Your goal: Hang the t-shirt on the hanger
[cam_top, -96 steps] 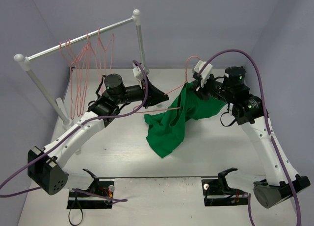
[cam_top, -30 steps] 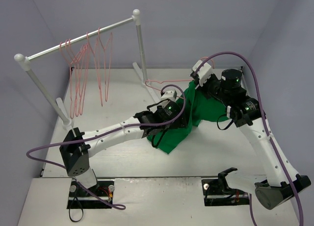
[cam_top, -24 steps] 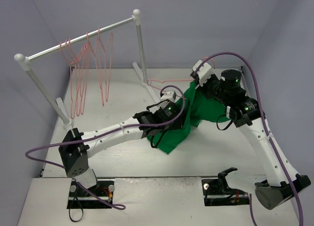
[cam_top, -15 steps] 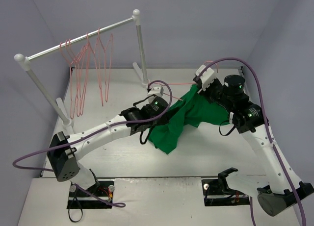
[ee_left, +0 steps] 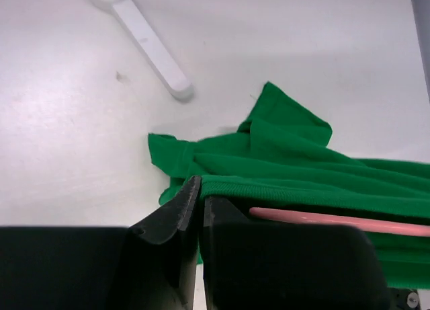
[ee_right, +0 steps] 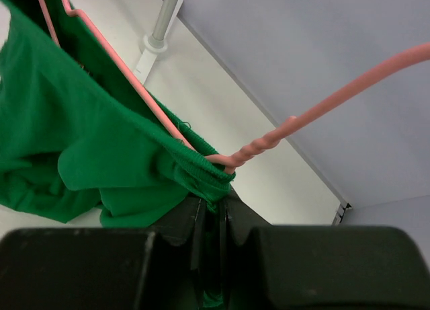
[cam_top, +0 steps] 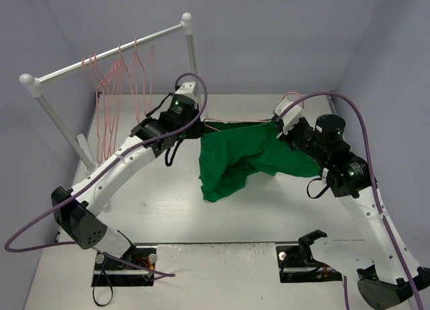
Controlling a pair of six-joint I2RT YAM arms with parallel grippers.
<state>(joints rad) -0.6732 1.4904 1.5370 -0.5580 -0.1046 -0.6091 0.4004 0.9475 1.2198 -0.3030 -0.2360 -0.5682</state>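
The step in hand looks like dressing the hanger (ee_right: pixel 259 148): the green t-shirt (cam_top: pixel 248 159) hangs stretched between both arms above the worktop (cam_top: pixel 154 202), with the pink wire running along its top edge. The left hand (ee_left: pixel 199 189) is clenched on the ribbed edge of the fabric; whether it also pinches the wire I cannot tell. The right hand (ee_right: pixel 215 206) grasps bunched cloth just below the hanger's twisted neck. Next, the left probably has to draw the cloth over the wire's free shoulder while the right holds steady. The worktop is matt white, between pale lilac walls (cam_top: pixel 269 27). A white rack (cam_top: pixel 107 54) with spare hangers (cam_top: pixel 111 101) stands at far left.
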